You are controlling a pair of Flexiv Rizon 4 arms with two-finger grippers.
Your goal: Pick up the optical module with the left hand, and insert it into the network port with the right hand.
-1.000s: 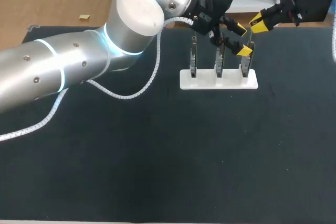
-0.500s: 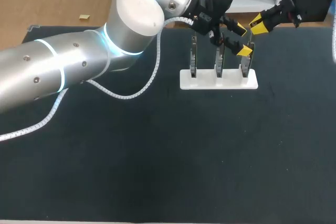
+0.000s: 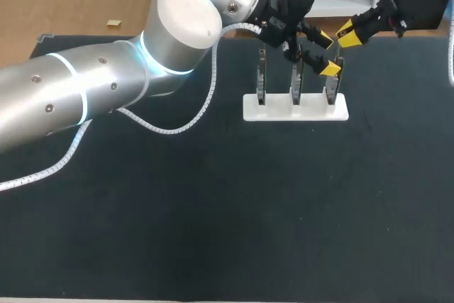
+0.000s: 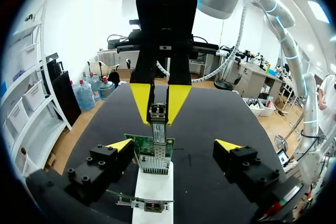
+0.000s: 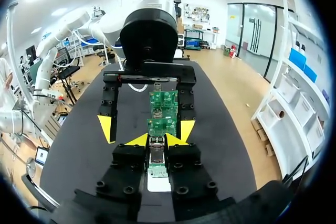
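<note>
My right gripper (image 3: 346, 33) hangs over the far right end of the white stand (image 3: 296, 108) and is shut on the small silver optical module (image 4: 157, 115). In the right wrist view the module (image 5: 156, 157) sits between its own yellow tips. The module is in the port cage of the rightmost green network card (image 4: 154, 153). My left gripper (image 3: 326, 54) is open. Its fingers straddle that card without touching it, one yellow tip on each side. From the right wrist view, the left gripper (image 5: 147, 128) faces mine, with the cards (image 5: 163, 109) between.
The white stand holds three upright cards in a row: the left one (image 3: 261, 79), the middle one (image 3: 295, 79) and the right one (image 3: 332, 84). My left arm (image 3: 106, 83) and its white coiled cable (image 3: 170, 129) cross the table's left half. Black mat lies in front.
The right gripper has stayed still with the module. The left arm has stayed where it was.
</note>
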